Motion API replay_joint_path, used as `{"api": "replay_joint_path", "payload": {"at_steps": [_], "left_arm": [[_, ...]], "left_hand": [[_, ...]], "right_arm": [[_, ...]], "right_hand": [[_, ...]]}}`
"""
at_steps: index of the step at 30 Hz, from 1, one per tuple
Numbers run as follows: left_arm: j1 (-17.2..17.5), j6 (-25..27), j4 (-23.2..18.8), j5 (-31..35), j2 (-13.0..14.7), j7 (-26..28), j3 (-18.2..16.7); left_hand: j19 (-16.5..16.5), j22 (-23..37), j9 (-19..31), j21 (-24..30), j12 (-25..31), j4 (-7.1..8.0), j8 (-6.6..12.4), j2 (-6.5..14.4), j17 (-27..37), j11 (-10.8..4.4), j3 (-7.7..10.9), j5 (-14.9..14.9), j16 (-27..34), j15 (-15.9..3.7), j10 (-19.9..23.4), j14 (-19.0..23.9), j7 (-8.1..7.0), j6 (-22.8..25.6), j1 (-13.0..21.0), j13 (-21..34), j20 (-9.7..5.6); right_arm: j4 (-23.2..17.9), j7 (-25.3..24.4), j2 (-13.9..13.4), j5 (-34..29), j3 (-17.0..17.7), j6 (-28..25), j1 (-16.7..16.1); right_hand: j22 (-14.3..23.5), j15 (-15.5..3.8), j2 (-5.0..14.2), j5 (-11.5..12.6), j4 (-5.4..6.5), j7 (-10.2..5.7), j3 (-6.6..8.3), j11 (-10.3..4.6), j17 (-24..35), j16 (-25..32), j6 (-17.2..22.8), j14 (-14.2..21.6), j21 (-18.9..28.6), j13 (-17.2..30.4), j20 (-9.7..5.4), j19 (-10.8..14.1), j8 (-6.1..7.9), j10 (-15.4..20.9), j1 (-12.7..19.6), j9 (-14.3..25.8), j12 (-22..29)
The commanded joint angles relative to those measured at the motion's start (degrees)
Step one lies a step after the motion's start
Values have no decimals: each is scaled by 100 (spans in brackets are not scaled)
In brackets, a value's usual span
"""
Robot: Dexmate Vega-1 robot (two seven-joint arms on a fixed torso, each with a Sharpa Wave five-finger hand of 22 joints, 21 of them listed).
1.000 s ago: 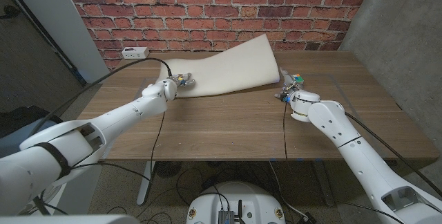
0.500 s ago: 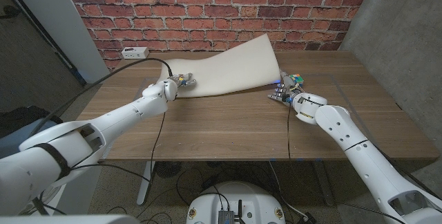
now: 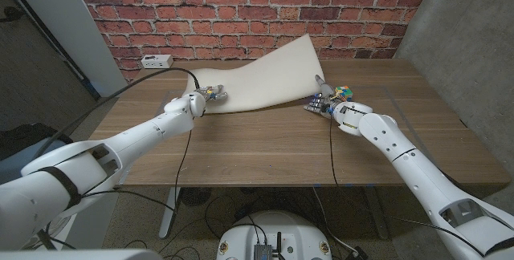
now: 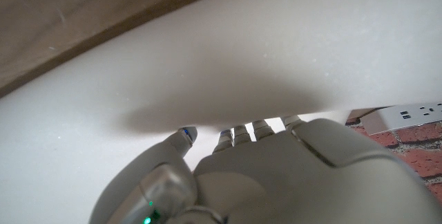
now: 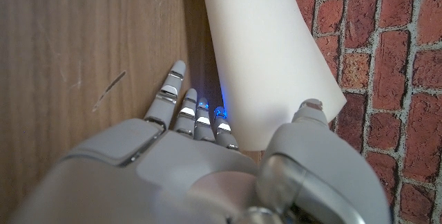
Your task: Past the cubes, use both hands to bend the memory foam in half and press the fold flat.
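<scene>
Cream memory foam (image 3: 269, 79) lies at the table's far side, left hand (image 3: 210, 95) resting against one end, right hand (image 3: 324, 102) spread beside the other, needing fingers underneath before folding.

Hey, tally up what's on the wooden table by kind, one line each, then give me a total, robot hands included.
Memory foam sheet: 1
Multicoloured cubes: cluster behind the right hand, count unclear, taken as 1
White power strip: 1
Robot hands: 2, left hand and right hand
Total: 5
</scene>
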Motion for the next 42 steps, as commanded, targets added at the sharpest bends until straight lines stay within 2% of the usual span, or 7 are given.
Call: {"api": "replay_joint_path", "payload": {"at_steps": [1,7,9,17,24,32,42], "left_arm": [[-32,-20,140,-53,-37,23,-7],[-87,-81,247,-69,-85,24,15],[-104,-142,280,-70,-87,30,29],[-129,-85,347,-87,-141,42,41],[-136,-138,386,-130,-137,26,45],[-156,-214,417,-138,-131,15,64],[-126,-230,380,-186,-99,13,30]], "left_hand": [[157,11,12,25,30,-6,45,208,18,-12,50,37,39,2,3,41,-4,-48,-55,8,-64],[158,11,12,20,29,-6,47,208,18,-9,59,38,39,3,0,40,-2,-49,-65,8,-67],[159,11,12,17,30,-5,46,208,18,-1,65,39,39,10,-1,39,-4,-52,-71,8,-65],[162,11,12,9,29,-4,46,207,18,1,79,41,40,6,-6,38,-5,-62,-88,8,-66],[165,12,12,2,31,-3,46,206,18,3,91,42,41,4,-4,40,-6,-68,-102,8,-68],[167,12,12,-6,32,-2,45,204,18,1,105,44,41,5,-4,39,-4,-79,-119,8,-70],[162,13,12,-23,32,-1,47,204,18,3,126,47,40,10,-11,33,5,-87,-145,8,-72]], "right_arm": [[881,437,278,-214,-357,203,563],[1246,620,414,-382,-549,118,832],[1350,640,482,-450,-588,151,892],[1721,676,917,-635,-518,795,913],[1871,134,1380,-925,-440,1504,797],[2109,-384,1768,-1714,-585,2564,740],[2259,-1262,1688,-3455,-1255,2782,968]], "right_hand": [[-1,63,-55,26,-68,436,12,14,-12,12,-71,-125,-9,14,-76,-11,2,-72,70,8,-28],[0,46,-116,68,-223,420,71,9,-35,21,-191,-176,-10,11,-52,-64,13,-145,302,8,-46],[4,11,-152,126,-367,415,162,7,-53,64,-251,-94,37,12,-30,20,48,-135,622,17,-26],[19,-422,-183,295,-445,291,433,-123,-62,305,133,958,378,7,-228,1259,157,374,1562,44,247],[48,-1153,120,375,-434,15,927,-463,81,733,1376,2539,644,-27,-797,2346,431,1806,2835,87,894],[187,-1884,504,55,-269,-331,1464,-768,975,1837,3281,4510,1043,140,-1162,2878,822,3652,3542,80,1873],[327,-2085,598,-4,-169,-444,2175,-840,1566,2202,4147,5009,1409,214,-1308,2980,878,4356,4049,47,2225]]}}
